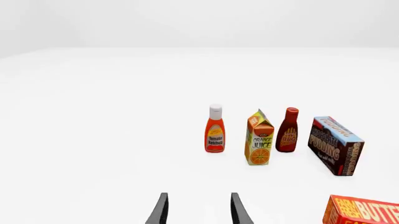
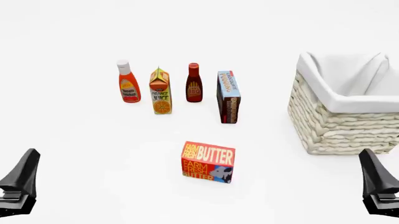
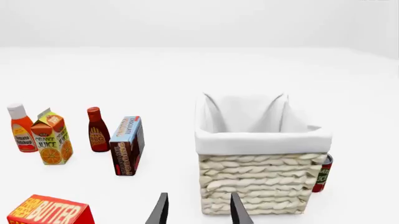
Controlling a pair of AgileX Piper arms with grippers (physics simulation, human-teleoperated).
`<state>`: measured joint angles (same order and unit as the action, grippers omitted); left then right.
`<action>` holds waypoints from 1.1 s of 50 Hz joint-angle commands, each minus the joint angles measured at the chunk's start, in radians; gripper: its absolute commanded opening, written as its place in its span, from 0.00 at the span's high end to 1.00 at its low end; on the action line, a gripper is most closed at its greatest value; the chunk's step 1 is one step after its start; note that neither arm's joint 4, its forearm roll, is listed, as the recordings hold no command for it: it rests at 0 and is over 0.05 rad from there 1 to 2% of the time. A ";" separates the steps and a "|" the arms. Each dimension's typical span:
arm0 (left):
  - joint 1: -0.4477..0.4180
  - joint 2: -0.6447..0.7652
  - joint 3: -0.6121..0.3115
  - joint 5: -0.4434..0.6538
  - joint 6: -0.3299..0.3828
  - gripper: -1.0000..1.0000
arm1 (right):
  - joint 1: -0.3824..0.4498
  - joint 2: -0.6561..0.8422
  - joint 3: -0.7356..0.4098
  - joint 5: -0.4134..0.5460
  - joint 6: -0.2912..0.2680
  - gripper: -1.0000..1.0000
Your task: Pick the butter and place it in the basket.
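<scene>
Front view: butter (image 2: 208, 162) free-standing, pudding box (image 2: 228, 96) behind, basket (image 2: 339, 126) right; both hands parted, empty

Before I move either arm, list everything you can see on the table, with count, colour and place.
butter: one, red-orange box, front centre, nearest the arms
ketchup bottle: one, orange-red, white cap, left end of back row
orange juice carton: one, orange, right of ketchup
BBQ sauce bottle: one, dark red, right of juice
chocolate pudding box: one, brown and blue, right end of row
basket: one, cream wicker, white lining, far right
can: one, red, beside the basket, partly hidden
left gripper: black fingers apart, holding nothing
right gripper: black fingers apart, holding nothing
</scene>
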<state>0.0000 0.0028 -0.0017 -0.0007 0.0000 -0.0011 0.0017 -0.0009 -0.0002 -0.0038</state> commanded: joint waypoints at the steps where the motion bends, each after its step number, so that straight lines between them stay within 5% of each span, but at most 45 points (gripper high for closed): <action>1: 0.000 0.004 -0.003 -0.001 0.000 0.00 | 0.002 0.001 -0.002 0.001 -0.009 0.00; 16: 0.000 0.004 -0.003 -0.001 0.000 0.00 | 0.024 0.000 -0.005 -0.005 -0.025 0.00; 36: 0.000 0.004 -0.003 -0.001 0.000 0.00 | 0.026 0.105 -0.167 0.008 -0.018 0.00; 55: 0.000 0.004 -0.003 -0.001 0.000 0.00 | 0.167 0.262 -0.260 -0.017 -0.071 0.00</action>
<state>0.0000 0.0073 -0.0043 -0.0017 0.0000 0.0967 0.2011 -0.2105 -0.0236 -0.0440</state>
